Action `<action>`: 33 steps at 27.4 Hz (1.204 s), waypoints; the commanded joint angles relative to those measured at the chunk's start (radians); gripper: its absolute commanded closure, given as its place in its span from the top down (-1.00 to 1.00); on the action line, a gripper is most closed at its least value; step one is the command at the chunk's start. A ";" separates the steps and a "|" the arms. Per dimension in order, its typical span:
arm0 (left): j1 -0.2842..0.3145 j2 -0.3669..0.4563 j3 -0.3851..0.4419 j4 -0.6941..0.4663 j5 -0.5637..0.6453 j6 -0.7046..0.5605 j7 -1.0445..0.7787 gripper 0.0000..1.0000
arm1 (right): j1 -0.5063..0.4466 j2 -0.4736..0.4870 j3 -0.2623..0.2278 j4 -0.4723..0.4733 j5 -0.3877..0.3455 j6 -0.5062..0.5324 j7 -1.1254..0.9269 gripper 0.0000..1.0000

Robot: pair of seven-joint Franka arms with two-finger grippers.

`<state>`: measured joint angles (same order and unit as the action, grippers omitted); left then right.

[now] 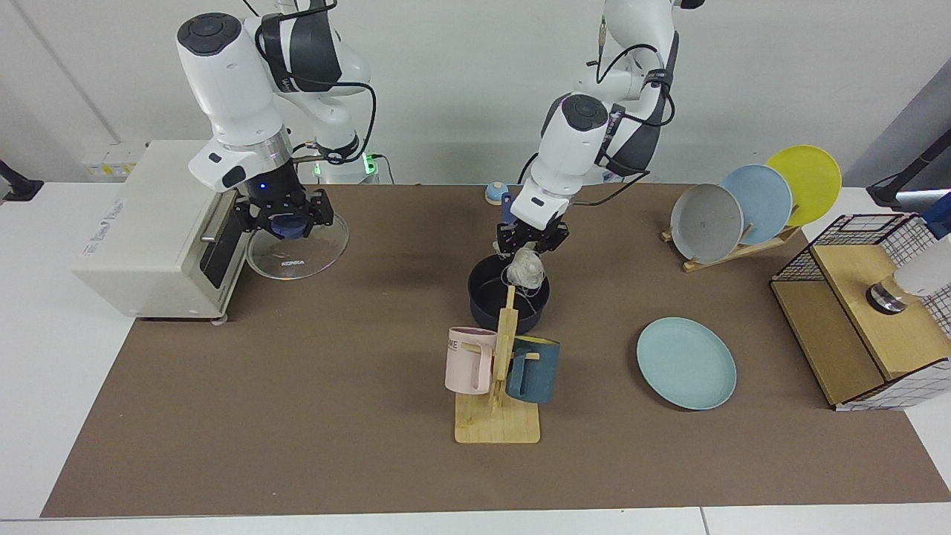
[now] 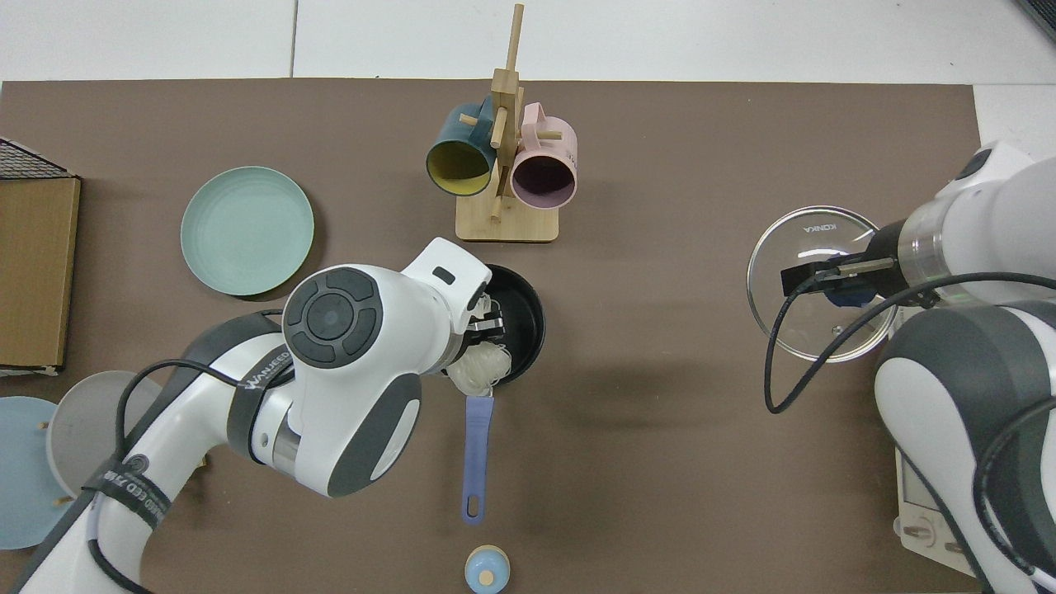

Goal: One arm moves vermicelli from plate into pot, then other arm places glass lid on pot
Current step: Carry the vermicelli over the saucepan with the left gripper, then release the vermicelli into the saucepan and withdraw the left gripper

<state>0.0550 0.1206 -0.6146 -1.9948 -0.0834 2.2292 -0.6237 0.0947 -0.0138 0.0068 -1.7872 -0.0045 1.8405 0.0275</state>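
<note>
While the left gripper [image 1: 532, 244] is pinching the vermicelli [image 1: 526, 269] so the tangle is dangling just beneath it, over the pot [image 1: 483, 291], the load is sitting near the handle-side rim rather than the centre, probably so strands are clearing the wall before release. Well off to its side, the plate [image 1: 687, 364] is lying bare. The right gripper [image 1: 284, 220], clamped on the glass lid [image 1: 297, 249] by its knob, is holding it raised and about level, waiting its turn.

From above, the left arm's wrist hides much of the pot [image 2: 524, 318]; the knob of the glass lid [image 2: 817, 239] sits mostly under the right gripper [image 2: 825, 279], and both arms run off the picture's edges
</note>
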 commanded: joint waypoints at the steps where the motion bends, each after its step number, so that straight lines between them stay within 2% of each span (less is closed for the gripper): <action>1: -0.040 0.022 0.004 -0.030 -0.003 0.064 -0.037 -1.00 | -0.012 -0.015 0.009 -0.009 0.023 -0.009 -0.032 -1.00; 4: -0.046 0.069 0.004 -0.030 0.002 0.121 -0.044 -1.00 | -0.012 -0.015 0.009 -0.009 0.023 -0.007 -0.032 -1.00; 14: -0.044 0.111 0.006 -0.050 0.054 0.141 -0.037 -1.00 | -0.013 -0.012 0.010 -0.012 0.023 -0.003 -0.032 -1.00; 15: -0.044 0.113 0.006 -0.048 0.069 0.139 -0.036 -0.65 | -0.013 -0.012 0.010 -0.012 0.024 -0.001 -0.032 -1.00; 16: -0.043 0.114 0.006 -0.045 0.077 0.138 -0.036 -0.21 | -0.012 -0.011 0.010 -0.012 0.024 0.000 -0.032 -1.00; 19: -0.044 0.116 0.010 -0.038 0.079 0.138 -0.034 0.85 | -0.012 -0.009 0.010 -0.012 0.024 0.002 -0.029 -1.00; 20: -0.044 0.116 0.012 -0.036 0.079 0.135 -0.034 1.00 | -0.010 -0.008 0.010 -0.012 0.024 0.003 -0.029 -1.00; 26: -0.035 0.111 0.027 0.028 0.085 0.054 -0.030 1.00 | -0.010 -0.005 0.010 -0.012 0.024 0.009 -0.029 -1.00; 33: -0.032 0.099 0.087 0.224 0.085 -0.213 0.018 1.00 | -0.009 -0.005 0.010 -0.012 0.024 0.011 -0.024 -1.00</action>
<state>0.0196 0.2310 -0.5643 -1.9000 -0.0178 2.1815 -0.6330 0.0974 -0.0113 0.0086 -1.7939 -0.0039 1.8412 0.0275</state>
